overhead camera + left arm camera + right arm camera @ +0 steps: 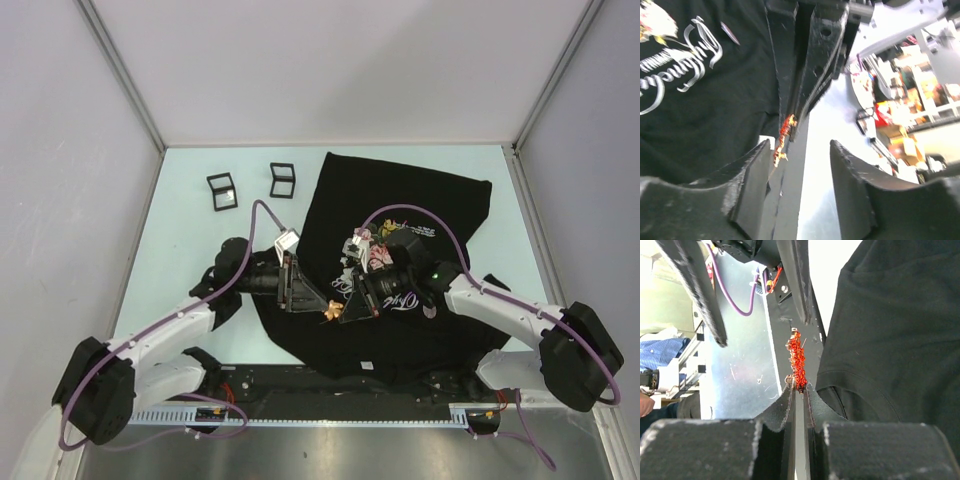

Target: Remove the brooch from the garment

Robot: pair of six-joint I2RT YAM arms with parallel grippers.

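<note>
- The right gripper (pixel 799 390) has its two fingers pressed together on the lower end of the brooch (pixel 797 360); the little orange-red cluster sticks out straight ahead of its fingertips
- The left gripper (pixel 800 145) faces it from the other side with its fingers apart, nothing held between them; the brooch (pixel 782 142) sits just inside its left finger (pixel 752 175), close to the tip
- From above, the two grippers meet nose to nose, left gripper (pixel 315 298) and right gripper (pixel 345 308), with the brooch (pixel 329 313) as a coppery speck between them
- The garment (pixel 400 200), a black T-shirt, lies spread on the table (pixel 190 250) under and beyond both grippers; its rose print is partly hidden by the right arm
- From the right wrist, a hemmed edge of the garment (pixel 890 340) runs just to the right of the clamped fingers, well below the brooch; the pin is clear of the cloth
- From the left wrist, the white cursive lettering (pixel 690 55) lies off to the left of the open fingers
- Two small black frames (pixel 222 190) (pixel 282 180) stand on the table well beyond the left gripper, clear of the cloth
</note>
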